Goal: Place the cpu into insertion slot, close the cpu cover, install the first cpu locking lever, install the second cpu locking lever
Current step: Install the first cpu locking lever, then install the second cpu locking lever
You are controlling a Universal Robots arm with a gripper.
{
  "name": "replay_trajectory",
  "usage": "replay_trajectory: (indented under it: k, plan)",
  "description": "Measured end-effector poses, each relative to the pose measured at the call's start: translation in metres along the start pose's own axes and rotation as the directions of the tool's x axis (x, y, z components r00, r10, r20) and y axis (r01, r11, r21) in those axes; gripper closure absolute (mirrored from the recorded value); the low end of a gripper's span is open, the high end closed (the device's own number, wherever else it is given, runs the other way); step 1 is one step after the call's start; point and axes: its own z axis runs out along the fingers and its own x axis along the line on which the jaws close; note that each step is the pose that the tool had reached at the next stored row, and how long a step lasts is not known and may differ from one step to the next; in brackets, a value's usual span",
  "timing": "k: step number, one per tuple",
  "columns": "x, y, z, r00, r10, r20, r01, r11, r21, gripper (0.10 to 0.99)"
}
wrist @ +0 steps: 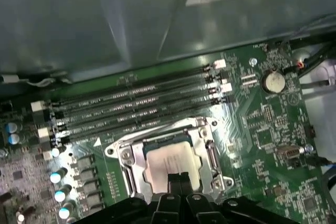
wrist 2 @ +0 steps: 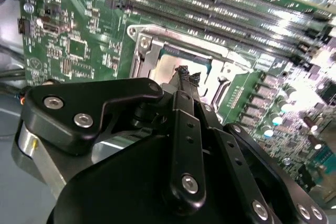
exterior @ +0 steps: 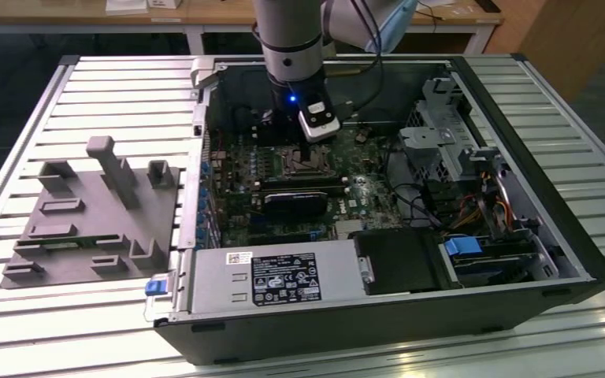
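Gripper (wrist: 178,181): fingers pressed together, nothing held, poised just above the cpu (wrist: 170,157). The cpu is seated in the insertion slot (wrist: 167,156), framed by the cpu cover (wrist: 209,153), beside the memory slots (wrist: 136,109) on the motherboard (wrist: 273,129).

Slatted metal tabletop (exterior: 29,331) is carrying everything here, its ribs running across from the exterior view's left to right. An open black computer case (exterior: 387,323) is lying on its side directly on it, taking up the middle and the exterior view's right. A grey fixture block (exterior: 98,216) with upright posts and slots is sitting flat on the slats just beside the case, on the exterior view's left.
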Motion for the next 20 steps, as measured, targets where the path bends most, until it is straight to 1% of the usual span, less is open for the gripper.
replay_trajectory:
  k: [2,18,20]
  plan:
    - [0.0,0.0,-0.0002,1.0,0.0,0.0002,0.0,1.0,0.001,0.984]
    - [-0.0003,0.0001,-0.0023,1.0,0.0,0.0003,0.0,1.0,0.001,0.984]
    - [-0.0005,0.0001,-0.0036,1.0,0.0,0.0002,0.0,1.0,0.001,0.984]
